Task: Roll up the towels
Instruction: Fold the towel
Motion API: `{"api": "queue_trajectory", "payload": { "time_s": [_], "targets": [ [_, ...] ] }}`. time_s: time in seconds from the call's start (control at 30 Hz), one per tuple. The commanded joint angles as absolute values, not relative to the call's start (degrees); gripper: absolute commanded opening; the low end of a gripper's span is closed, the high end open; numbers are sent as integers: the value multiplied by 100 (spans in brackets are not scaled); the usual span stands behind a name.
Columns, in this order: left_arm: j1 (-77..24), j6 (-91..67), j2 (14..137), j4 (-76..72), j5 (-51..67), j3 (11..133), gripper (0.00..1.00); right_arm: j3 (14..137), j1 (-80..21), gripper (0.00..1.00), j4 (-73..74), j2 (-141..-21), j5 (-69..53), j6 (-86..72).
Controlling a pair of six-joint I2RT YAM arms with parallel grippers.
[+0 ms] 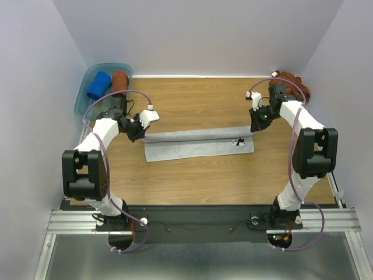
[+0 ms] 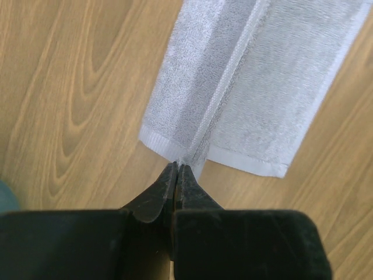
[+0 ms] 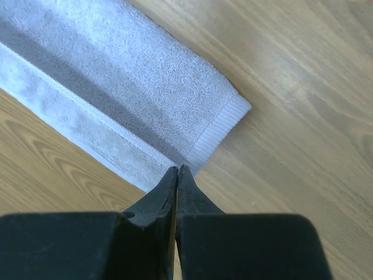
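Top external view shows the grey towel (image 1: 198,146) lying lengthwise between both arms, the left fingers (image 2: 176,170) and right fingers (image 3: 176,170) each pinched closed on an end hem.

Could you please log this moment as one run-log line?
left gripper: shut on light grey terry towel end | right gripper: shut on opposite end | towel: folded lengthwise, unrolled
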State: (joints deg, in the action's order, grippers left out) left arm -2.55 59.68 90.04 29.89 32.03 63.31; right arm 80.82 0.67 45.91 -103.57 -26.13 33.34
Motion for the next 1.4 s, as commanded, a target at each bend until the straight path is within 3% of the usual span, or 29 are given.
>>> {"api": "queue_trajectory", "payload": {
  "time_s": [0.0,0.7,1.37],
  "targets": [
    [-281,6249,8675,3138,3155,5960,0,7928,141,1,4518,-10204,-2426,3753],
    [-1010,6144,8376,2444,2567,4702,0,7409,141,1,4509,-10292,-2628,3797],
    [-1002,5933,8420,2636,2566,5255,0,7673,141,1,4719,-9827,-2619,3735]
  ]
}}
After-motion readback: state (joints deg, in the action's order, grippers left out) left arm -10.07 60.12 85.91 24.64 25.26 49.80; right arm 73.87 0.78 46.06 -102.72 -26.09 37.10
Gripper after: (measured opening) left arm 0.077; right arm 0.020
